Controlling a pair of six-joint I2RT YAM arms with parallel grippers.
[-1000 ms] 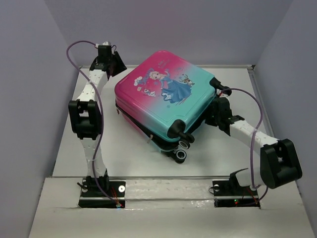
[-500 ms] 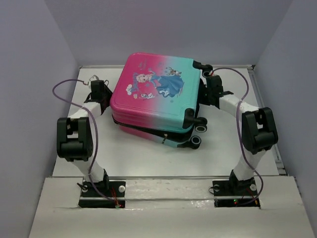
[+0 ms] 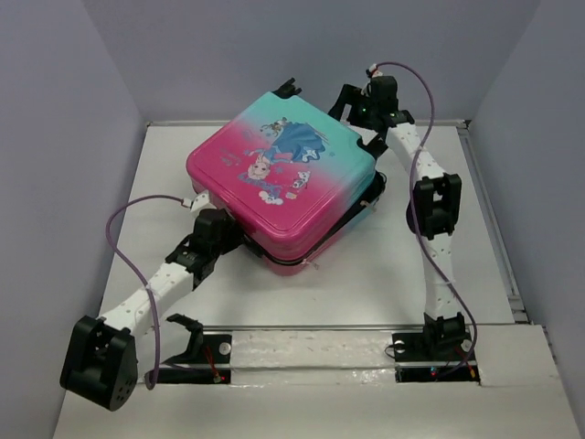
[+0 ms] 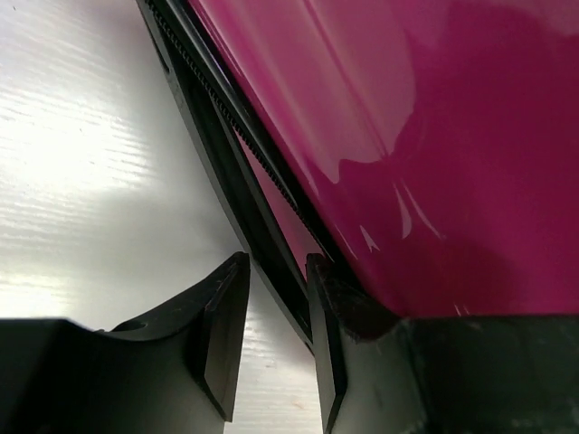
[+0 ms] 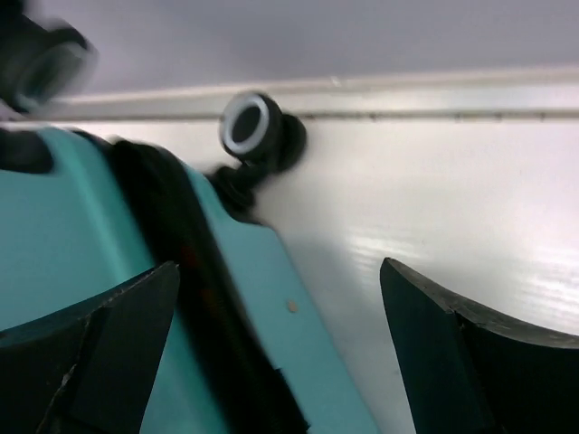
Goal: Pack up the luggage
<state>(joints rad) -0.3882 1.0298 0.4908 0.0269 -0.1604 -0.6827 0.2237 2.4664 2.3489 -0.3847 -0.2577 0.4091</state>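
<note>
The luggage (image 3: 283, 174) lies flat on the table with its printed shell up, pink end near-left and teal end far-right. Its two halves are slightly parted along the black zipper trim. My left gripper (image 3: 224, 236) sits low at the pink near corner. In the left wrist view its jaws (image 4: 276, 268) stand narrowly apart, the black zipper trim (image 4: 271, 271) running in between the tips, the magenta shell (image 4: 434, 136) above. My right gripper (image 3: 361, 114) is at the teal far corner, wide open (image 5: 279, 271) astride the teal shell edge (image 5: 262, 298), with a wheel (image 5: 246, 125) just beyond.
The white table (image 3: 384, 274) is boxed in by grey walls at the back and both sides, with a raised ledge at the front. My left arm lies stretched low across the near-left (image 3: 146, 293), its purple cable (image 3: 137, 212) looping above it.
The luggage has swung round, its pink end now near-left and its wheels at the far side. My left arm dropped low to the pink corner. My right gripper rose to the far corner and opened wide.
</note>
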